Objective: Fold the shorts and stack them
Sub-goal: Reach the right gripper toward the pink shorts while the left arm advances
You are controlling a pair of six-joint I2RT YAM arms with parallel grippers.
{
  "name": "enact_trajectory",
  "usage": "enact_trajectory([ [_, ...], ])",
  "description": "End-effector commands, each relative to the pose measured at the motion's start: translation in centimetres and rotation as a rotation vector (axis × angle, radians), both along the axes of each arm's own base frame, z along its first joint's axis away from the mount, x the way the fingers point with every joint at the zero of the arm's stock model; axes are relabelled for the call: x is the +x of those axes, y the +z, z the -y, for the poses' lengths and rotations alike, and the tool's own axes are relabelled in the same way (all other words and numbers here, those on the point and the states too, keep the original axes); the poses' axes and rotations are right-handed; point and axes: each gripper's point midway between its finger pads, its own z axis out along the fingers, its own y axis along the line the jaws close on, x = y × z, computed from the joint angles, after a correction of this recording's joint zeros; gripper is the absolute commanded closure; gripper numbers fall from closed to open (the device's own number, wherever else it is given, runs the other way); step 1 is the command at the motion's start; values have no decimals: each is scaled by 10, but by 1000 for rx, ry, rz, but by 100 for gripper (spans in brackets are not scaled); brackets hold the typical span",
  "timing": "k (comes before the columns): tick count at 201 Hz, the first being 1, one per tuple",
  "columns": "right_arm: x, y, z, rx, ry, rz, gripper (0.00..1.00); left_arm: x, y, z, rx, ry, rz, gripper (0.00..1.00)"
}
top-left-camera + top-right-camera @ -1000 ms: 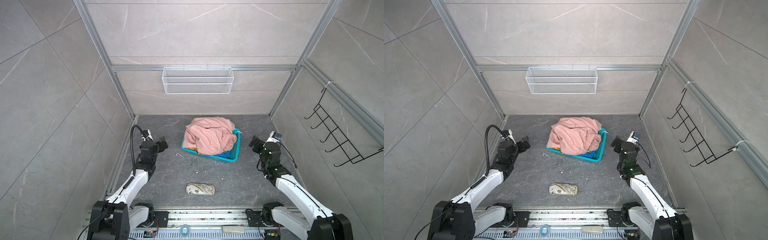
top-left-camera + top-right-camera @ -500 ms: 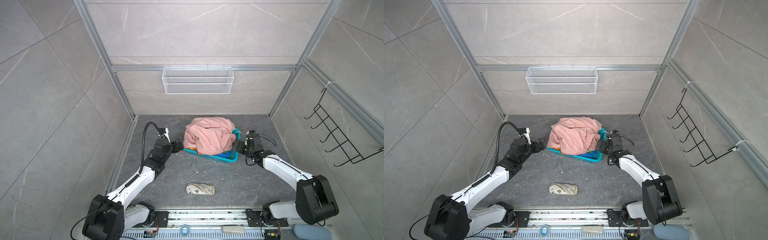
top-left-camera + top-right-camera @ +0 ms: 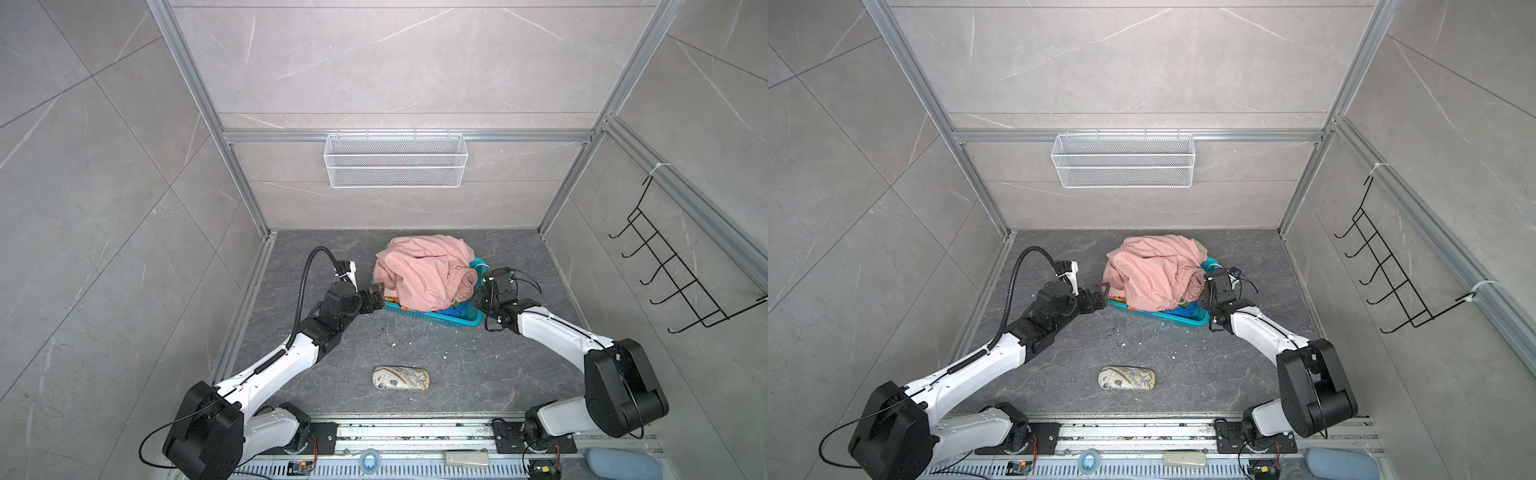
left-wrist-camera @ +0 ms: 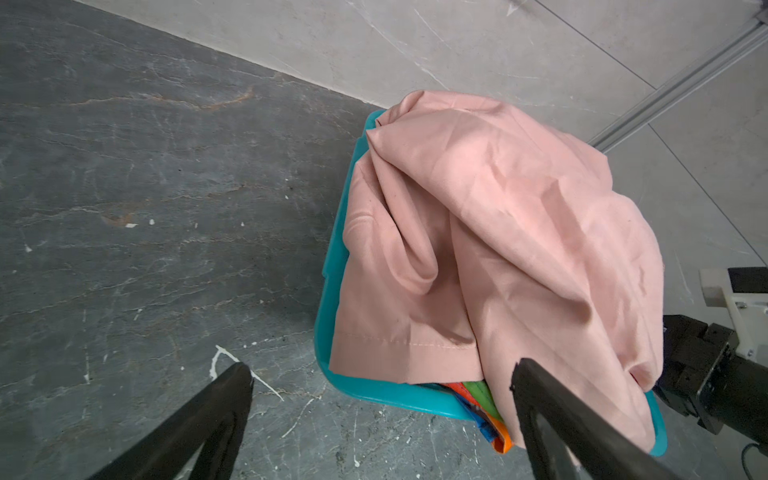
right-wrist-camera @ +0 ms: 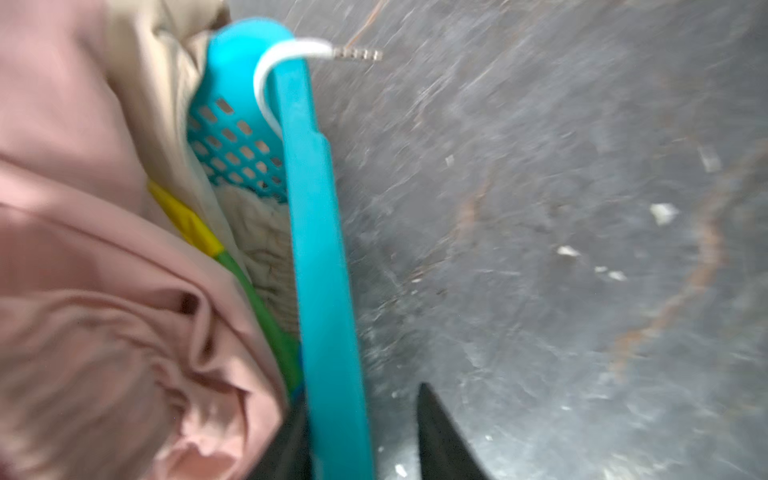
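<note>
Mostly hidden: rainbow shorts point(image 4: 478, 392) and beige shorts point(image 5: 266, 249) lie buried under the pink shorts. Only a striped edge and a gathered band show at the basket rim.
Pink shorts point(image 3: 419, 270): a crumpled heap on top of the basket point(image 3: 440, 319), at the centre of both top views. They spill over its far and left sides.
Basket: teal and perforated, standing on the surface point(image 3: 478, 357). Cloth covers nearly all of its inside.
Drawstring point(image 5: 266, 75): a white cord hooked over a rim corner, with its tip outside the basket.
Left pincer point(image 4: 380, 370): wide apart and holding nothing, just left of the basket in both top views, by its near-left corner.
Left finger point(image 4: 552, 415): overlaps the pink hem in the wrist view. Cannot tell whether it touches the cloth.
Right pincer point(image 3: 480, 296): at the basket's right end and set narrow, with one finger on either side of the rim in the wrist view. The inner finger is mostly hidden behind rim and cloth. Cannot tell whether it clamps the rim.
Right wrist view: slightly blurred, but with the basket holes, cord tip and cloth folds still clear enough to make out.
Pouch point(image 3: 401, 378): patterned and oblong, alone on the surface at lower centre, well apart from the basket.
</note>
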Motion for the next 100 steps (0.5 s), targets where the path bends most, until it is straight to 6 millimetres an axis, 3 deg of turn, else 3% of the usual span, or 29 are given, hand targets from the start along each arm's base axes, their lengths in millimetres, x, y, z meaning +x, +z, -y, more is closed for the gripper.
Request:
enact_trajectory([
  [1,-29,10,60,-99,-303,-3,81,1,22,12,-1,2,56,0],
  [32,-60,14,103,-100,-547,3,77,-2,27,30,0,-38,58,0],
  [53,-59,22,107,-115,-543,0,65,-4,30,38,-1,-54,63,0],
  [61,-59,24,107,-136,-525,-20,56,-5,32,39,4,-57,70,0],
  [73,-58,25,107,-182,-481,-50,23,-6,33,39,8,-58,73,0],
  [80,-59,28,108,-200,-474,-57,16,-8,33,37,12,-56,73,0],
  [84,-62,30,110,-214,-470,-64,7,-8,33,37,15,-57,74,0],
  [90,-62,34,110,-225,-454,-60,2,-9,32,35,17,-52,73,0],
  [100,-63,47,111,-246,-421,-39,1,-11,33,32,22,-48,75,0],
])
